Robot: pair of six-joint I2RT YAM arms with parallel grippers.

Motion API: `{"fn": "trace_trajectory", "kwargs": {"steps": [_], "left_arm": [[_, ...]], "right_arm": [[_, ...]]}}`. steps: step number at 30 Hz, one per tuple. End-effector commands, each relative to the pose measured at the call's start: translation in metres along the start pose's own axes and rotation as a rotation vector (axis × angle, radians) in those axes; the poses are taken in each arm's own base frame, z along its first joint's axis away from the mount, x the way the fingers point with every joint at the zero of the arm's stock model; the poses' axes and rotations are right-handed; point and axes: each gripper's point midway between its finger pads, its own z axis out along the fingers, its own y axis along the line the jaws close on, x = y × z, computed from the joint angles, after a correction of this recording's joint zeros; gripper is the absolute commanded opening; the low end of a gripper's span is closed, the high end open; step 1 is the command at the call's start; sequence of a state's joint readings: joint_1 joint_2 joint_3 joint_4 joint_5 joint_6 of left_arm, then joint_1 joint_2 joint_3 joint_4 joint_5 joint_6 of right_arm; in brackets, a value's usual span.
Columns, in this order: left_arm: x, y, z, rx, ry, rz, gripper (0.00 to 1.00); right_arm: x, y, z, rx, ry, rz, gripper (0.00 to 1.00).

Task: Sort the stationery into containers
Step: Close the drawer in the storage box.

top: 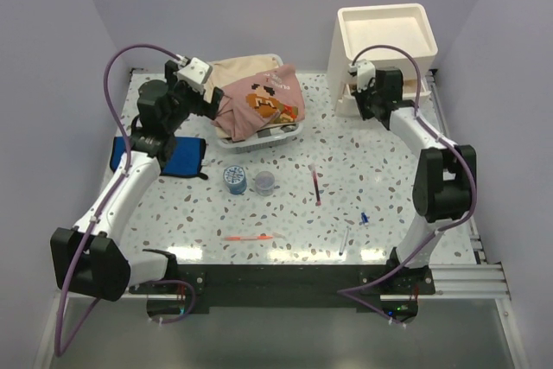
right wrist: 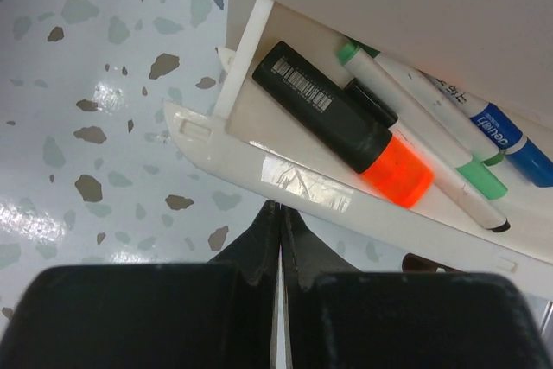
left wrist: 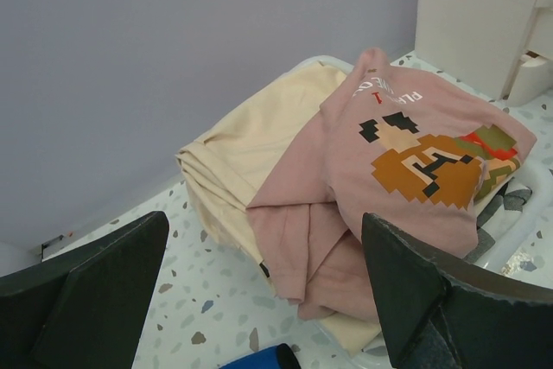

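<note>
Presently right gripper [right wrist: 278,213], shut and empty, sits at the open drawer [right wrist: 285,174] at 1 o'clock, left gripper [left wrist: 263,257] wide; next, we judge, close the drawer

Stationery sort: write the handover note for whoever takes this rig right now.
Left gripper: open, empty, facing the clothes basket.
Right gripper: shut, nothing visible in it, at the front lip of the open drawer of the drawer unit.
Done: an orange-capped highlighter, green-capped markers and a blue-capped marker lie in that drawer.
Left: tape roll, clear cup, dark red pen, orange pen, white pen and a small blue piece lie loose on the table. The drawer is not yet closed.
</note>
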State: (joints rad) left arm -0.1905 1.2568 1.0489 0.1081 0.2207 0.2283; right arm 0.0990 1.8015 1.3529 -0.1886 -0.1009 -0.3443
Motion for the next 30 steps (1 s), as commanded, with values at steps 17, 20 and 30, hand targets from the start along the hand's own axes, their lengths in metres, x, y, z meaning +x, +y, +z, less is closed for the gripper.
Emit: {"fn": "trace_trajectory", "kwargs": {"steps": [17, 20, 30], "left_arm": [[-0.009, 0.009, 0.001, -0.023, -0.020, 0.019, 0.98], [-0.011, 0.010, 0.002, -0.025, -0.024, 0.021, 0.98], [-0.011, 0.009, 0.006, -0.018, -0.031, 0.015, 0.98]], "right_arm": [[-0.068, -0.082, 0.021, 0.377, -0.179, -0.110, 0.00], [-0.067, -0.093, 0.014, 0.447, -0.168, -0.135, 0.00], [-0.067, -0.106, 0.026, 0.513, -0.174, -0.132, 0.00]]}}
